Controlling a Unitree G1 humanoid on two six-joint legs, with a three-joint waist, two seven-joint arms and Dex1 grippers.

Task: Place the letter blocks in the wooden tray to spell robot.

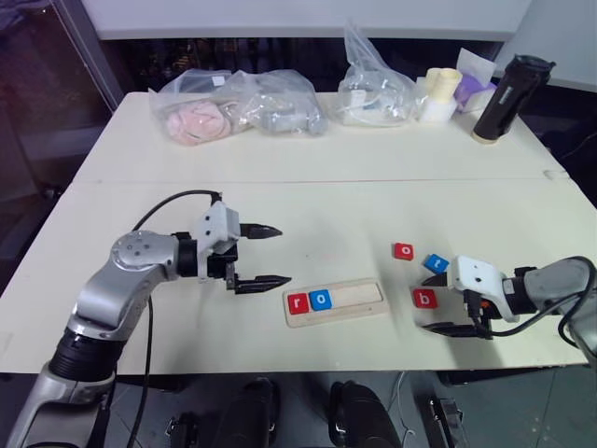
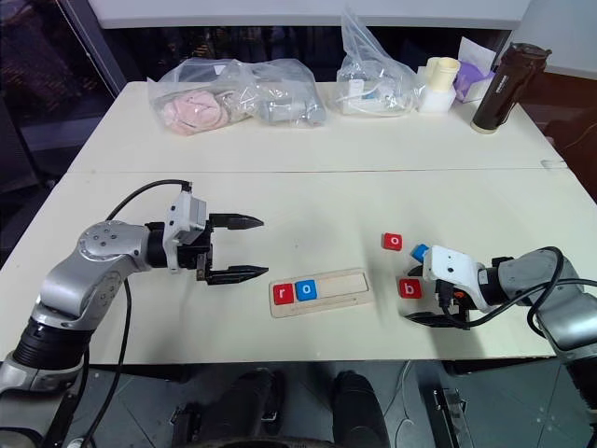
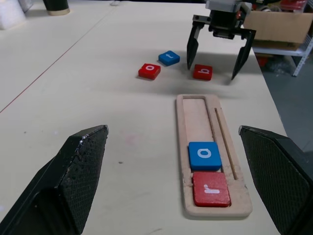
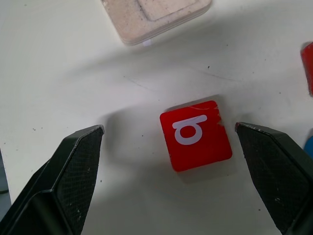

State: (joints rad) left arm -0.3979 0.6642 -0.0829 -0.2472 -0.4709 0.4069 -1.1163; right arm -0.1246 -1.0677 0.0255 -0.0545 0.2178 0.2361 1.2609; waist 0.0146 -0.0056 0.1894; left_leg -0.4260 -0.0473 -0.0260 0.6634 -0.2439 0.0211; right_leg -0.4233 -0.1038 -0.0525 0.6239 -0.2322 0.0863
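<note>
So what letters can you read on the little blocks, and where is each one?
"r": red block, in the wooden tray.
"o": blue block, beside it in the tray.
"b": red block, on the table.
"o": red block, on the table.
"t": blue block, on the table.

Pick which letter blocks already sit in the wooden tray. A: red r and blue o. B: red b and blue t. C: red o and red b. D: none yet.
A: the wooden tray holds the red r and the blue o side by side at one end, while the red b, blue t and red o lie loose on the table.
</note>
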